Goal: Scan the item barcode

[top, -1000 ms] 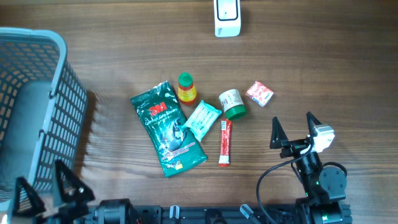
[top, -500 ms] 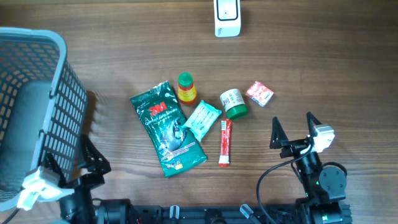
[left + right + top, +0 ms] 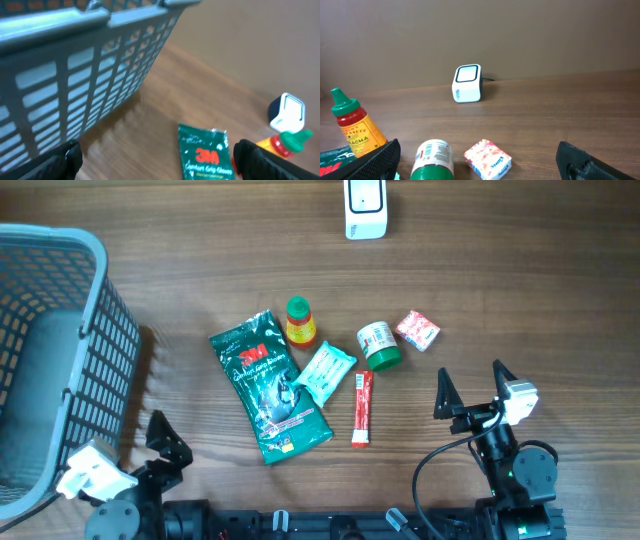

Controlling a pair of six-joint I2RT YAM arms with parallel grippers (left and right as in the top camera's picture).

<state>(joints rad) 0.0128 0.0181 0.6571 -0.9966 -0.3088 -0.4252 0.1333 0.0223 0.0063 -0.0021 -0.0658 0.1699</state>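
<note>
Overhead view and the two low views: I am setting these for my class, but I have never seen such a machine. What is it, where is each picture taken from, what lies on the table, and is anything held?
It is a robot with two arms at a table. One camera looks down; the other two sit on the wrists, so the dark fingers at their bottom corners are each arm's own. The left end effector faces the grey basket; the right end effector faces the white scanner. On the table lie a green packet, a sauce bottle, a green-lidded jar, a pink pack, a teal packet and a red sachet. Both are open and hold nothing.
</note>
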